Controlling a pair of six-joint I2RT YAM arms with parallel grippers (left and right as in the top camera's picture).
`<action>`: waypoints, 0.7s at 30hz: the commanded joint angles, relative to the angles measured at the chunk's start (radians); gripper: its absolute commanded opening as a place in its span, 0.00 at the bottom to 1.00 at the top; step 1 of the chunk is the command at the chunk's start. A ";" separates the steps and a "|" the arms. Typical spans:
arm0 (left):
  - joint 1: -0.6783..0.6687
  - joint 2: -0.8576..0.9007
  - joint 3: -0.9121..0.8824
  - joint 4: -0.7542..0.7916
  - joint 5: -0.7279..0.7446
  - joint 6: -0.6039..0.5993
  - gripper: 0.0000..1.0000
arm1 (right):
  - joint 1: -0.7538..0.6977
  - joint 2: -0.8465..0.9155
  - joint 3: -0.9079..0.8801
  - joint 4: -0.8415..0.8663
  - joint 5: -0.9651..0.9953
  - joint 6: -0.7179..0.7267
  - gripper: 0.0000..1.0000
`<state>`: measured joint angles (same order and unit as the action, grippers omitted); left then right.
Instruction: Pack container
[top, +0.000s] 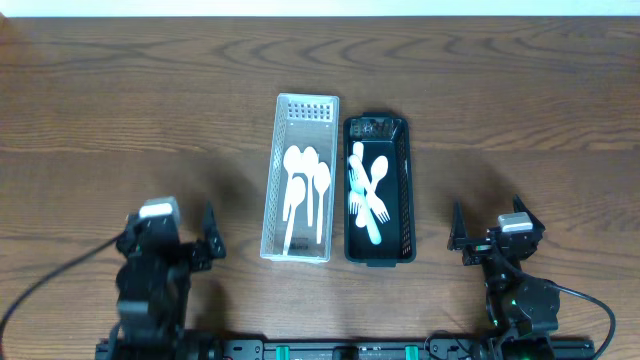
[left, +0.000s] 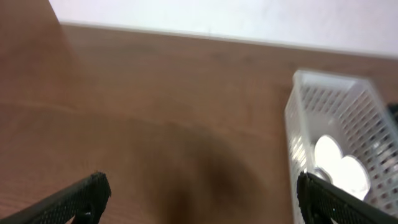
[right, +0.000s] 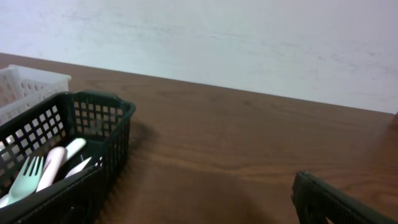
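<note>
A white basket (top: 273, 180) stands mid-table with four white spoons (top: 300, 180) in it. A black basket (top: 408, 190) stands right beside it, holding pale green and white forks and spoons (top: 367, 190). My left gripper (top: 185, 237) is open and empty, raised at the front left, left of the white basket (left: 298, 118). My right gripper (top: 492, 228) is open and empty at the front right, right of the black basket (right: 93, 124). A green fork (right: 25, 177) shows in the right wrist view.
The wooden table (top: 120, 110) extends around both baskets. A white wall (right: 249, 43) lies beyond the far edge.
</note>
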<state>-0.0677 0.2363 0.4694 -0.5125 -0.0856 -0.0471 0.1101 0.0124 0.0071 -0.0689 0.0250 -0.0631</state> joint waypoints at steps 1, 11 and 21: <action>-0.003 -0.106 0.003 -0.010 -0.005 0.035 0.98 | 0.019 -0.006 -0.002 -0.005 -0.007 -0.013 0.99; 0.007 -0.183 -0.237 0.348 -0.012 0.059 0.98 | 0.019 -0.006 -0.002 -0.005 -0.007 -0.013 0.99; 0.052 -0.235 -0.466 0.684 -0.016 0.165 0.98 | 0.019 -0.006 -0.002 -0.005 -0.007 -0.013 0.99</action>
<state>-0.0277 0.0154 0.0059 0.1787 -0.0860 0.0505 0.1101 0.0120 0.0071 -0.0692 0.0246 -0.0631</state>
